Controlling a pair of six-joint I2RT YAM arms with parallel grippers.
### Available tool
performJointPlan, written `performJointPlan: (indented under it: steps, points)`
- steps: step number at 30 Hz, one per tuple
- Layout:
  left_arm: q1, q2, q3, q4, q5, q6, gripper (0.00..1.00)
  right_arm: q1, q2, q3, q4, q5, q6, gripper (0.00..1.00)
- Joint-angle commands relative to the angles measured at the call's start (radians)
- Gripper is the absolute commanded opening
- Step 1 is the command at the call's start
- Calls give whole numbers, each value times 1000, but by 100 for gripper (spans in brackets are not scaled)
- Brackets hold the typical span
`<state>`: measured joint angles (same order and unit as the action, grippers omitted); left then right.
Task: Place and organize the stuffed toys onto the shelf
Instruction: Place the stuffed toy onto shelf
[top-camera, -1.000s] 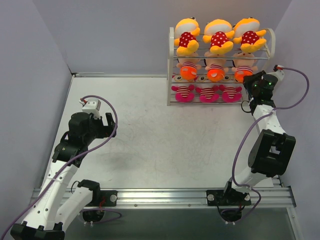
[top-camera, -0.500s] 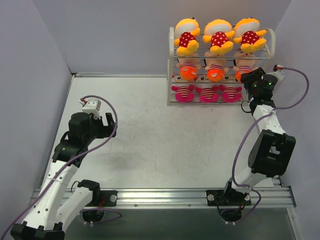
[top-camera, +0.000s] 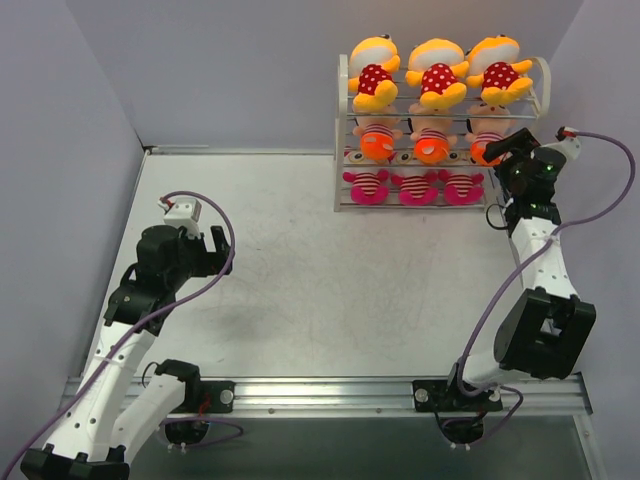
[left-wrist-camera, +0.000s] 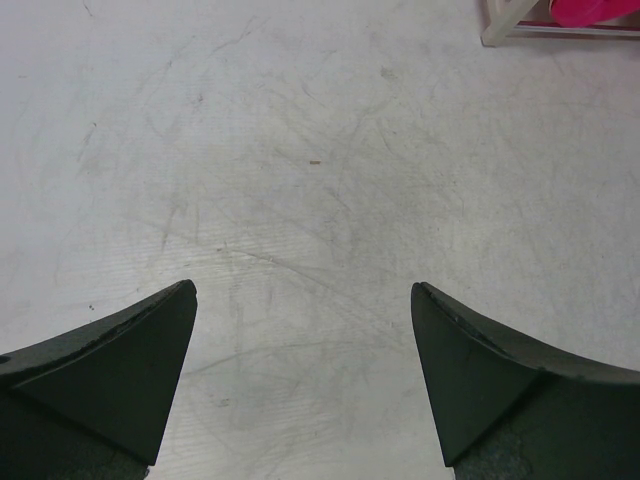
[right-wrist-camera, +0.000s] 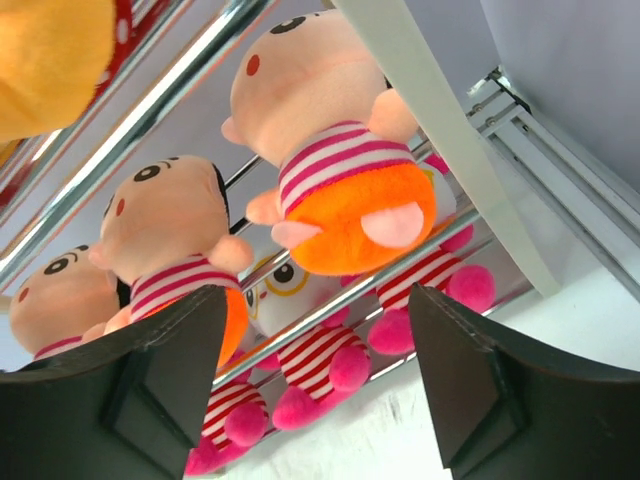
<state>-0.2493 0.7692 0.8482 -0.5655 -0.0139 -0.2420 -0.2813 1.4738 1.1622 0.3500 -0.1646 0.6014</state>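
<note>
The right gripper (right-wrist-camera: 312, 310) has just let go, jaws apart, leaving the peach-faced, orange-bottomed plush doll (right-wrist-camera: 340, 170) directly ahead on the middle tier of the white wire shelf (right-wrist-camera: 432, 130). All nine appear shelved. The left gripper (left-wrist-camera: 303, 300) hangs released.

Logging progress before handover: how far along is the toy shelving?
Done: nine plush dolls sit on the wire shelf, sorted by tier: yellow-orange dolls on top, peach-faced dolls in the middle, pink-striped dolls at the bottom. In hand: nothing; the right gripper is open beside the rightmost peach-faced doll, the left gripper open over the table. Left: no doll visible off the shelf; probably only backing away.
</note>
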Motion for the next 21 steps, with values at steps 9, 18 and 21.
performJointPlan:
  steps: [9,18,21]
  points:
    - [-5,-24,8,12,-6,15,97,14,-296,43,-307,115,-117,90]
    - [-4,-33,55,-3,-58,3,96,14,-506,137,-522,154,-236,99]
    - [-5,-47,127,-37,-73,-2,96,40,-581,152,-562,198,-268,100]
